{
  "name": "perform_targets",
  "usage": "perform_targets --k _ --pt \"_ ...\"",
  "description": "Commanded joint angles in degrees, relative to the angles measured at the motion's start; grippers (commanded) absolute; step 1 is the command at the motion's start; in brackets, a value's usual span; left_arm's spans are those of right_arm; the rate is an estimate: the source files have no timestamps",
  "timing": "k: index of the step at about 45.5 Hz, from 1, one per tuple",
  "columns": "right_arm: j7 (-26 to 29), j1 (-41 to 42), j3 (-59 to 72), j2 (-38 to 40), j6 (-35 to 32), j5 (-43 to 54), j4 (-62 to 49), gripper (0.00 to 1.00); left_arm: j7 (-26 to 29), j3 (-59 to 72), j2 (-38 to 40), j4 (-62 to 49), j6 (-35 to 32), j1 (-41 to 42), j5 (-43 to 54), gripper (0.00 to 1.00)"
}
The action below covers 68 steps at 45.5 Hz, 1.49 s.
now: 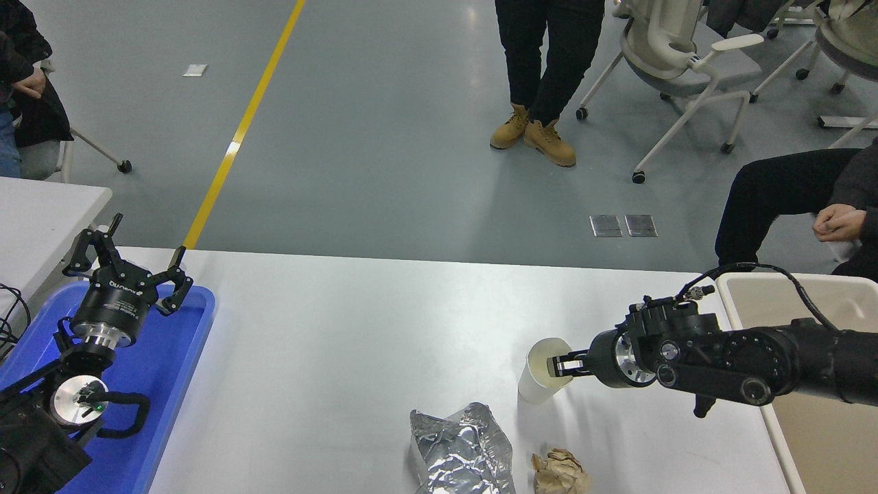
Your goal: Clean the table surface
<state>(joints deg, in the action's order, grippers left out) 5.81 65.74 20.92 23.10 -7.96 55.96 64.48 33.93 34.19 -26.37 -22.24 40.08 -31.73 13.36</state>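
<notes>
The white table surface (pixel 343 322) spans the view. On it near the front stand a white paper cup (pixel 536 385), a crumpled silver foil bag (pixel 461 449) and a ball of brown paper (pixel 559 472). My right gripper (pixel 561 365) comes in from the right, and its fingers pinch the cup's right rim, one inside the mouth. The cup leans slightly. My left gripper (pixel 127 264) is parked at the lower left with its fingers spread open.
A blue tray (pixel 182 357) lies under the left arm. A beige bin (pixel 754 278) stands at the table's right end. A smaller white table (pixel 41 213) is at the far left. People stand and sit beyond the far edge, with wheeled chairs (pixel 686 62) behind them.
</notes>
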Motion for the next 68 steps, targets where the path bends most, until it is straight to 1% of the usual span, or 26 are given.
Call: perform_targets --k 1,10,20,26,30,37,44,50,54,60,68 --pt "0.2 2.8 0.1 1.5 -1.6 -1.9 2.4 0.00 0.0 0.0 0.0 0.0 0.0 0.0 0.0 1.00" --pt "1.2 9.8 1.7 6.2 -4.2 -8.0 8.7 0.00 0.0 0.0 -0.1 0.0 0.0 0.0 0.0 1.00" --pt "1.4 20.5 5.2 13.5 -6.5 -9.7 17.3 0.00 0.0 0.0 -0.1 0.0 0.0 0.0 0.0 1.00" --pt "1.7 30.8 8.4 18.9 -11.5 -14.2 21.0 0.00 0.0 0.0 -0.1 0.0 0.0 0.0 0.0 1.00" --pt "1.7 37.0 9.2 21.6 -15.8 -15.2 21.6 0.00 0.0 0.0 -0.1 0.0 0.0 0.0 0.0 1.00" --pt "1.7 45.3 9.1 25.5 -23.0 -15.2 21.5 0.00 0.0 0.0 -0.1 0.0 0.0 0.0 0.0 1.00" --pt "1.7 51.8 8.8 27.3 -27.8 -15.2 21.1 0.00 0.0 0.0 0.0 0.0 0.0 0.0 0.0 1.00" --pt "1.7 54.7 9.0 28.3 -29.9 -15.2 21.0 0.00 0.0 0.0 0.0 0.0 0.0 0.0 0.0 1.00" --pt "1.7 55.0 9.2 28.5 -30.2 -15.0 20.9 0.00 0.0 0.0 0.0 0.0 0.0 0.0 0.0 1.00" --pt "1.7 53.6 9.5 28.5 -29.7 -14.3 18.9 0.00 0.0 0.0 0.0 0.0 0.0 0.0 0.0 1.00" --pt "1.7 50.5 9.6 28.5 -29.6 -14.1 11.4 0.00 0.0 0.0 0.0 0.0 0.0 0.0 0.0 1.00"
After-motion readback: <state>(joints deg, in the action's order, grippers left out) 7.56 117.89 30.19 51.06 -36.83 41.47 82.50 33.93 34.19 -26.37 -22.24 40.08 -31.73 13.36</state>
